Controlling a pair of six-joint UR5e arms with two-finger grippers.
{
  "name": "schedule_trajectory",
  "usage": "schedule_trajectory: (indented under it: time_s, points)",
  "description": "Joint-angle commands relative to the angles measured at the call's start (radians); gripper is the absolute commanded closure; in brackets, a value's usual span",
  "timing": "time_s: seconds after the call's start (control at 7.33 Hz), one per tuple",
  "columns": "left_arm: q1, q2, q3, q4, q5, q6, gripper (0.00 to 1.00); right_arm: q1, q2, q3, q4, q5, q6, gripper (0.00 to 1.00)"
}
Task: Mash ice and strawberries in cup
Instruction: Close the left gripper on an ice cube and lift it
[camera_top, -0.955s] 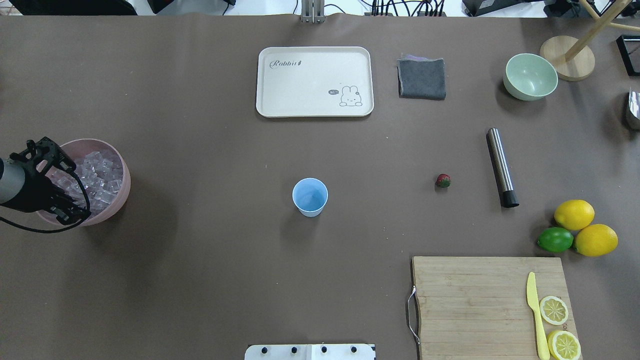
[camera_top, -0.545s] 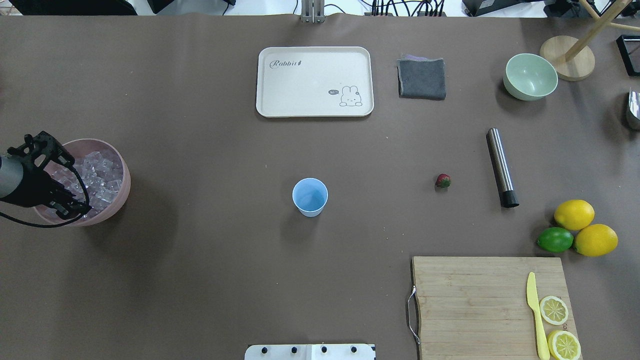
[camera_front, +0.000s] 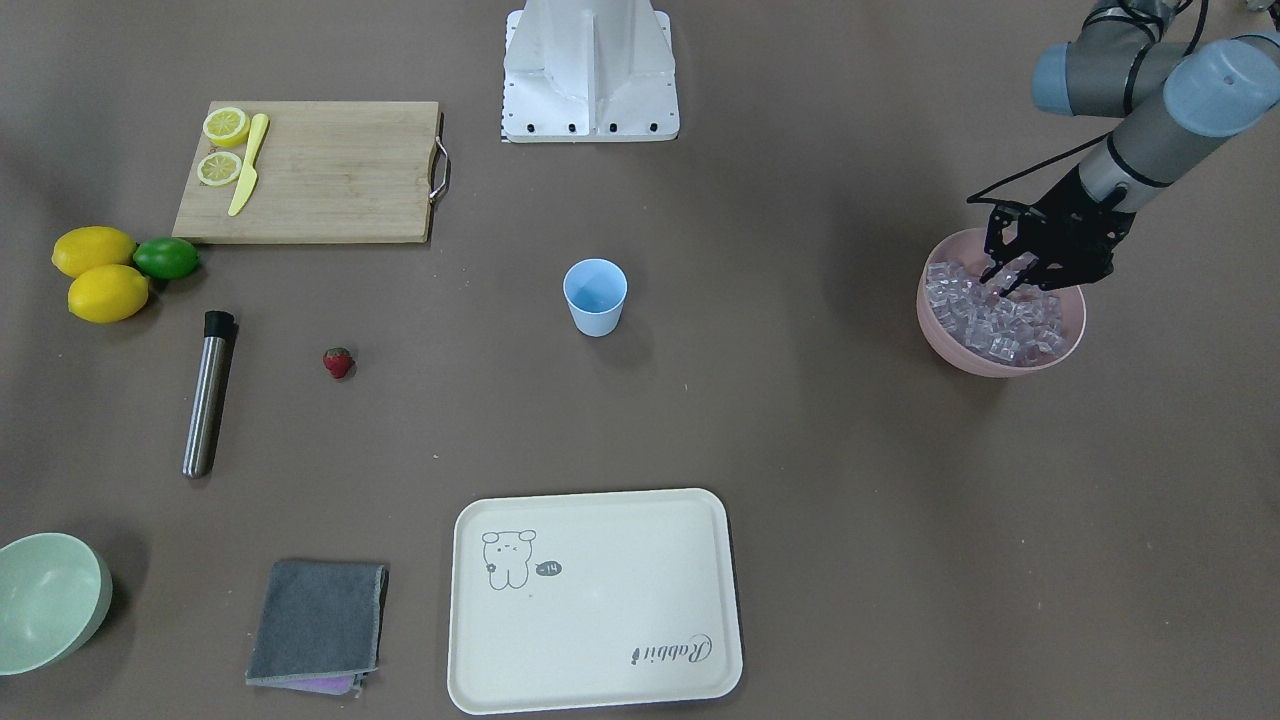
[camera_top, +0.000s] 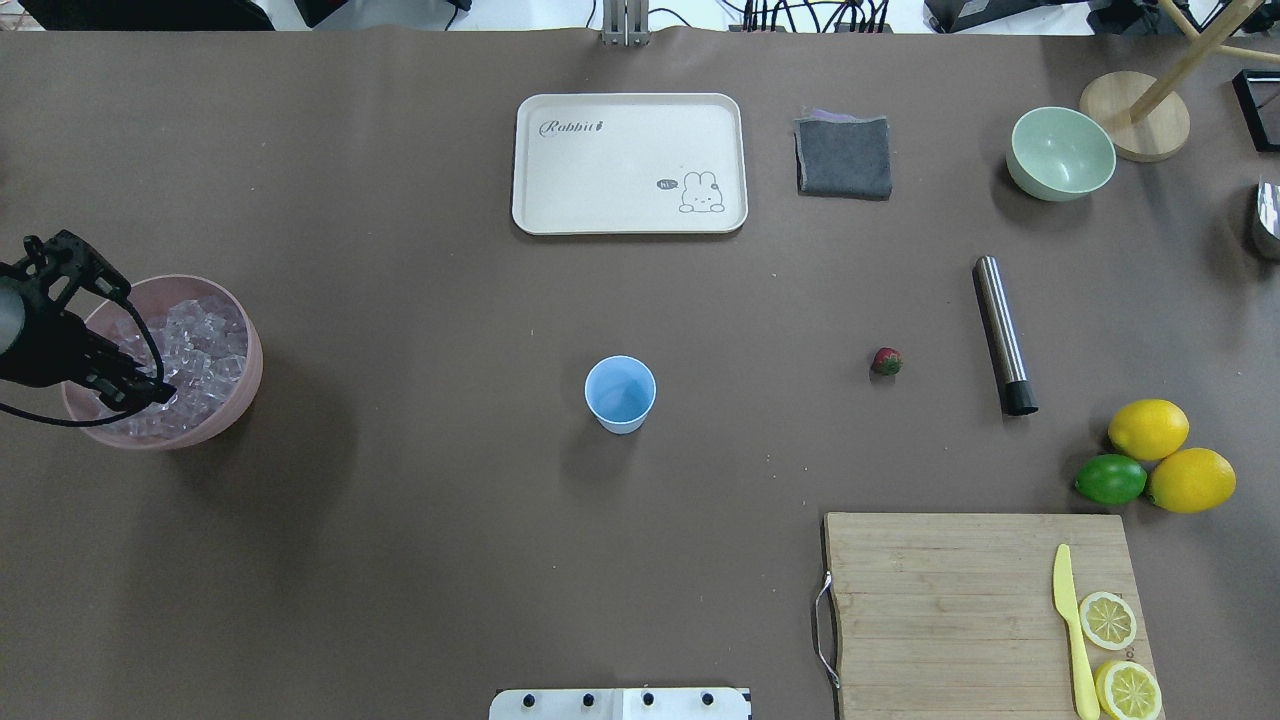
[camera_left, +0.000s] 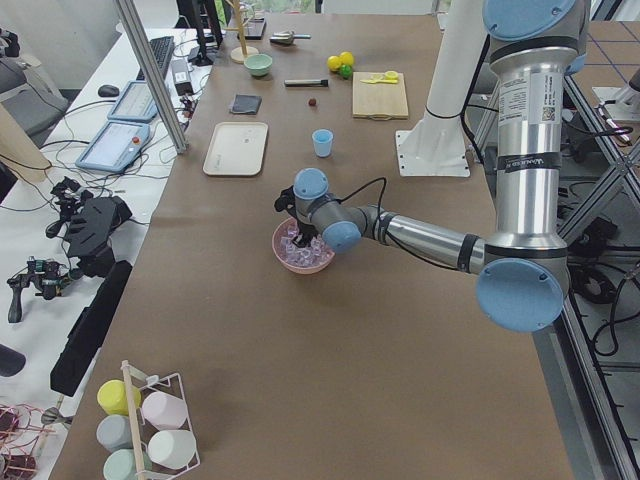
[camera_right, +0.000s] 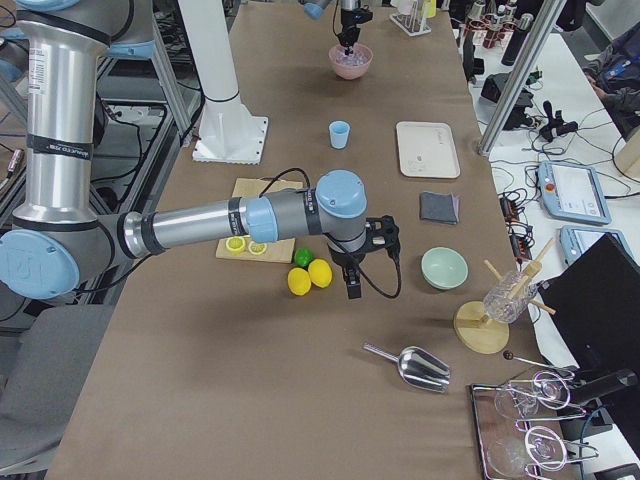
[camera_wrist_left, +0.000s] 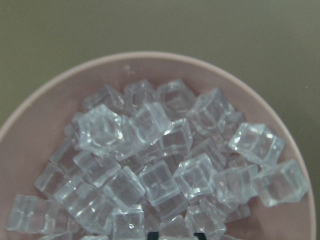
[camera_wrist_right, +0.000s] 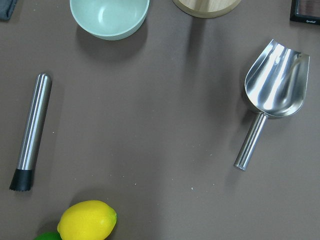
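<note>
Brown table (camera_top: 400, 550), tapered light-blue cup (camera_top: 620, 393)

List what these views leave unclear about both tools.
Left tool: grip on the ice unclear; its fingertips are cut off by the left wrist view's bottom edge and small above the ice in the front view.
Right tool: open or shut unclear; small, seen only in the exterior right view.

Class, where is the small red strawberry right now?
Overhead view: the small red strawberry lies right of centre, between the light blue plastic cup and the steel rod, nearer the rod.
</note>
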Motion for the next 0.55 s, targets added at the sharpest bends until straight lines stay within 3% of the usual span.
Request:
schedule_trajectory:
  time_s: [0.0,0.41]
  points:
    - [-0.055,-0.051,0.005,0.022,-0.009,-0.008,1.00,0.000,0.000,0.001,0.000,0.000,0.001,0.00]
    - [-0.038,-0.192,0.011,0.027,-0.009,-0.288,1.00,0.000,0.000,0.001,0.000,0.002,0.001,0.00]
